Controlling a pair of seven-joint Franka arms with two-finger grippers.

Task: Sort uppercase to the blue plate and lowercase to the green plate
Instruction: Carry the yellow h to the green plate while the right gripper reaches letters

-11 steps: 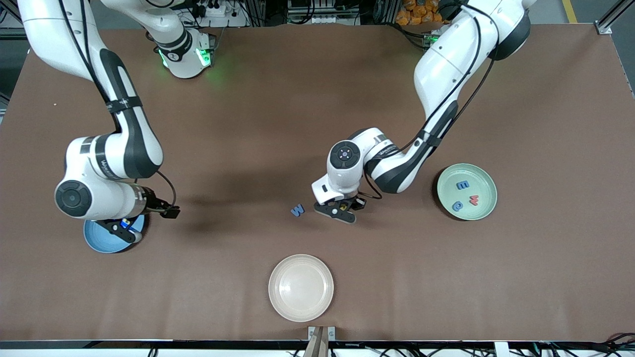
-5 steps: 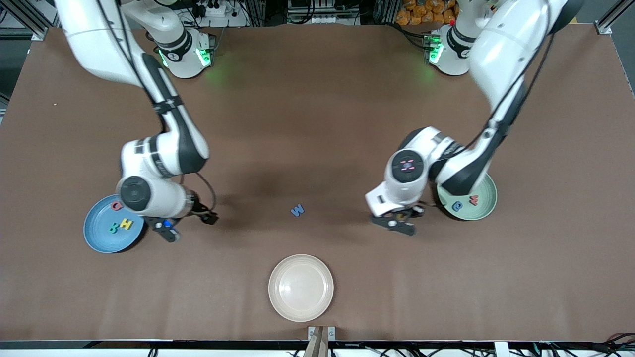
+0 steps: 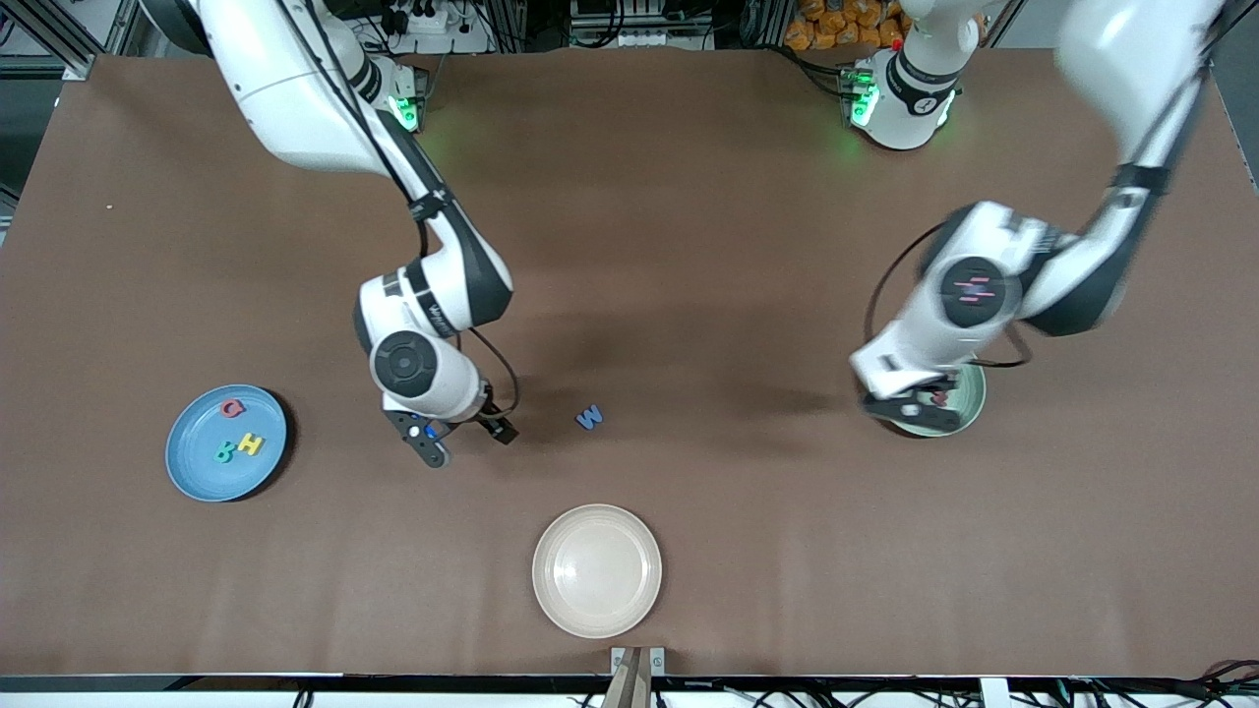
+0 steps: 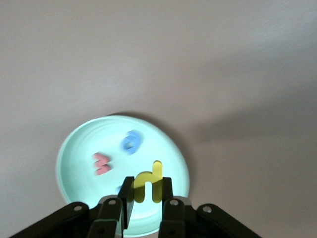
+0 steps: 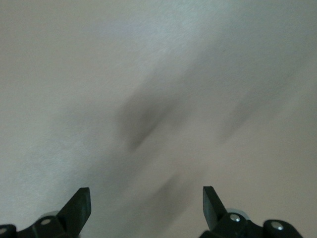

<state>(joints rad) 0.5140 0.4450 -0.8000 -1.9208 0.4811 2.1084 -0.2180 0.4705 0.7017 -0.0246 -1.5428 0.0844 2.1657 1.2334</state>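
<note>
The left gripper (image 4: 143, 208) is clamped on the yellow h (image 4: 148, 184), pinching the letter's lower part between its fingertips so that the rest stands clear of them. It hangs over the green plate (image 3: 974, 398), which sits toward the left arm's end of the table. In the left wrist view the plate (image 4: 74, 148) already holds the red w (image 4: 101, 163) and a blue rounded letter (image 4: 132, 142), with bare plate just under the held letter.

The right gripper (image 3: 431, 444) is up over bare table with its jaws spread wide and nothing between them, between the blue plate (image 3: 187, 472) and the blue M (image 3: 589, 417). The blue plate, toward the right arm's end, carries the green B (image 3: 224, 453), the yellow H (image 3: 251, 444) and a red rounded letter (image 3: 231, 408). A beige plate (image 3: 551, 600) lies nearer the front camera, unused.

The step in hand looks like the delivery of the last lowercase letter. The next move calls for the left arm to lower a little and part its fingers so the h drops inside the rim without landing on the other letters. The right gripper should then go over the M, the one letter left on the table, and descend with jaws either side of it.
</note>
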